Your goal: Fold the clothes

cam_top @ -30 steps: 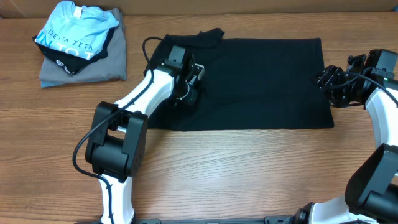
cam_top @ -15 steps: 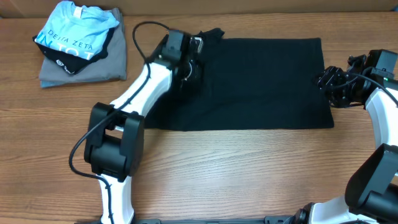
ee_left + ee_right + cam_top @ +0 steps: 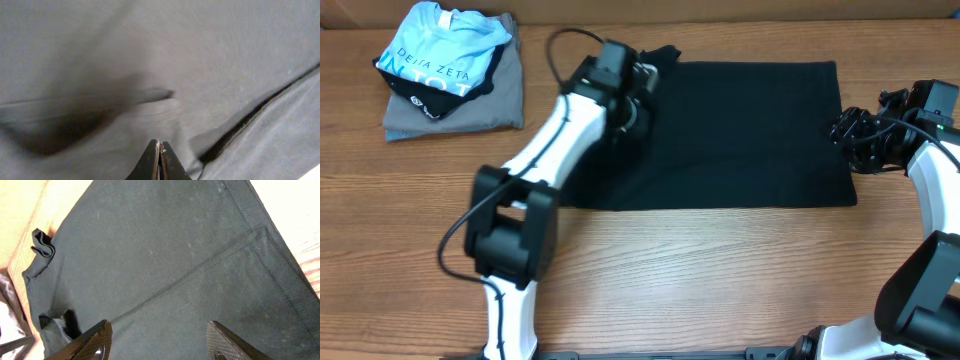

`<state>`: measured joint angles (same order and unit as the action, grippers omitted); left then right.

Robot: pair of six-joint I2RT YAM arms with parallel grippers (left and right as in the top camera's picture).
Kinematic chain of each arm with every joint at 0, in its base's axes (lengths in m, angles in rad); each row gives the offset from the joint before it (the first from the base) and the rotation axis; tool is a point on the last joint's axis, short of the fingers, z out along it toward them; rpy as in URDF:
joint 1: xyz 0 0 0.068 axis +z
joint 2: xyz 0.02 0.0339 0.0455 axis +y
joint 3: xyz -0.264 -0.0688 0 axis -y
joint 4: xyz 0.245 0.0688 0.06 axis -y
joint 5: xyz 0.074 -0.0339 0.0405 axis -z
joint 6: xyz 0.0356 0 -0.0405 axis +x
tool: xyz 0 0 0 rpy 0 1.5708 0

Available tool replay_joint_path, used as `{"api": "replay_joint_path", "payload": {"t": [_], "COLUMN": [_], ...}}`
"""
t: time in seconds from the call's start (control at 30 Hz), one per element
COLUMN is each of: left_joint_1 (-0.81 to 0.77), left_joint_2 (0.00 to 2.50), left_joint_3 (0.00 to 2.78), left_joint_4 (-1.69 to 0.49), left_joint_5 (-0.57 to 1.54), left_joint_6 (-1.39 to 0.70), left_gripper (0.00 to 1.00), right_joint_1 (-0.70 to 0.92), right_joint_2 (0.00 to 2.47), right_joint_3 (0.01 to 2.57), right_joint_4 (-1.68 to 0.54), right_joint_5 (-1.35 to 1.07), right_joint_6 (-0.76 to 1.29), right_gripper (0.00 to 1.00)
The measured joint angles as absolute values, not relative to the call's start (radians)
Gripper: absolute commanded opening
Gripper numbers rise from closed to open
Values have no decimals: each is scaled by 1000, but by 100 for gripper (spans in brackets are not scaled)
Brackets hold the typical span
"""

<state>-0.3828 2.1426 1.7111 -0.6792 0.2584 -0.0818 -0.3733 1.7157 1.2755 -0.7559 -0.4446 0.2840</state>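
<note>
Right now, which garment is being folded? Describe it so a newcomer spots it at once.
On the wooden table, look at the middle. The plain black soft-cloth T-shirt lies flat there as a wide dark rectangle. Unlike the light blue lettered shirt and grey folded shirt stacked at the left, it is spread out and bears no print.

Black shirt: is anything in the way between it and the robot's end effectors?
No, nothing visible. The left end effector hangs over the shirt, the right end effector by its right edge. The other shirts lie apart, far left.
</note>
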Motion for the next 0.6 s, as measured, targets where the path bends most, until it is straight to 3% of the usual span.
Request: {"api": "replay_joint_path", "payload": {"t": [0.13,0.4,0.6], "left_joint_1": [-434,-452,-433], "left_joint_2": [2235,2288,2275], "left_joint_3": [1698,1706,1814], "left_joint_4": [-615,-592,-768], "left_joint_5": [272,314,254], "left_joint_6": [-80,-109,-119], "left_gripper": [4,37,51], "right_joint_1": [-373,-373,-373], "right_joint_2": [1716,1716,1716], "right_joint_3": [1275,1275,1275], "right_joint_4": [-756,-756,-764], "right_joint_5": [-445,-443,-443], "right_joint_6": [284,284,284], "right_gripper": [64,63,63]}}
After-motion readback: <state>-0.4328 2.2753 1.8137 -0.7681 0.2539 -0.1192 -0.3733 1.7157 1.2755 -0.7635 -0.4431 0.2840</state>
